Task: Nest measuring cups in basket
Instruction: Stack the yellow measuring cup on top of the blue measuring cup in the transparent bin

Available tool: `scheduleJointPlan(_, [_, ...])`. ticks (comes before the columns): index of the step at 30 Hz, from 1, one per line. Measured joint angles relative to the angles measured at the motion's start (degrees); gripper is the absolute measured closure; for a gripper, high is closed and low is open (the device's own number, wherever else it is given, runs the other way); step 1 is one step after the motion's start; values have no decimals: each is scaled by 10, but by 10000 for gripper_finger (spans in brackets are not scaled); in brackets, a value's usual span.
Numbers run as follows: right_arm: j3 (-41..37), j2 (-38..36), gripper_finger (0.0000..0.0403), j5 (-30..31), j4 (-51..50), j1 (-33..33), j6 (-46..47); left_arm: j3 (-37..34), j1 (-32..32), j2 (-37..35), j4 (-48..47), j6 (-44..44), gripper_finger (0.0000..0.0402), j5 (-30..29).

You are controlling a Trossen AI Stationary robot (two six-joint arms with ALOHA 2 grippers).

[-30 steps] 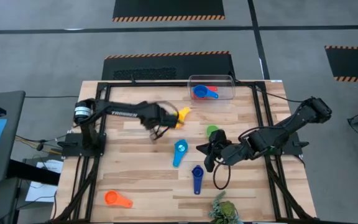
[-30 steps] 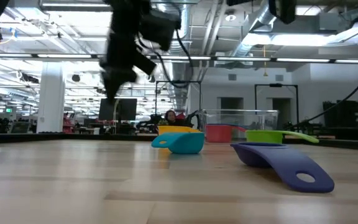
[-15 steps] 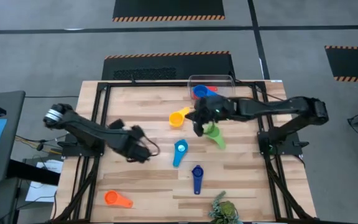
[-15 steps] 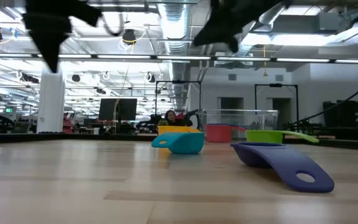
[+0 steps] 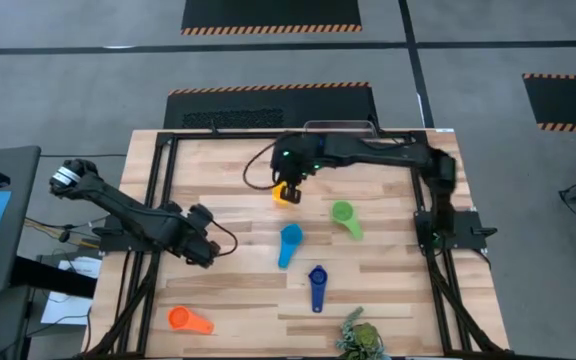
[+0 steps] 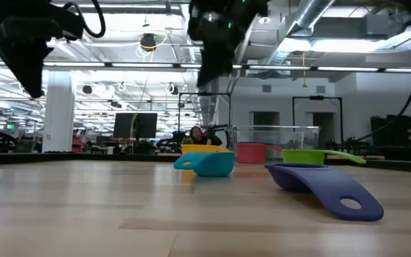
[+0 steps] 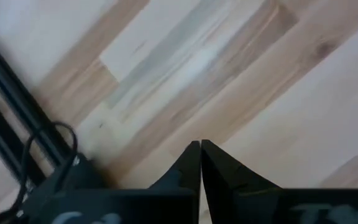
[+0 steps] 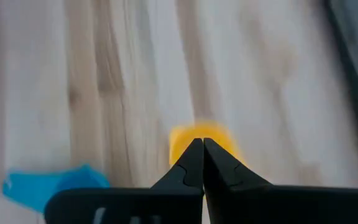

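Hovering over the yellow measuring cup with the right gripper pressed together and empty.

The yellow measuring cup [image 5: 287, 193] lies on the tabletop [image 5: 238, 290] directly beneath the right gripper [image 5: 290, 186], whose fingers meet tip to tip with nothing between them; in the right wrist view the cup [image 8: 201, 140] shows just past those tips, but its handle is hidden, so I cannot tell how its long axis runs. The basket [image 5: 341, 135] sits beyond that gripper toward the table's far edge, mostly covered by the right arm. The green cup [image 5: 345, 216] and light blue cup [image 5: 289, 243] lie near this gripper, on its near side. The left gripper [image 5: 202, 250], also closed and empty, waits well apart, so the right arm is plainly the nearer one; it would need to open before descending.
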Motion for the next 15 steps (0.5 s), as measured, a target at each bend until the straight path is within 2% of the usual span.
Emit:
scheduleJointPlan(4, [33, 66, 379, -21, -29, 0, -3, 0, 0, 2, 5, 1, 401, -25])
scheduleJointPlan(8, [43, 106, 370, -89, -30, 8, -18, 0, 0, 2, 18, 2, 401, -31])
scheduleJointPlan(15, [43, 118, 338, -96, -8, 25, -88, 0, 0, 2, 26, 4, 401, -32])
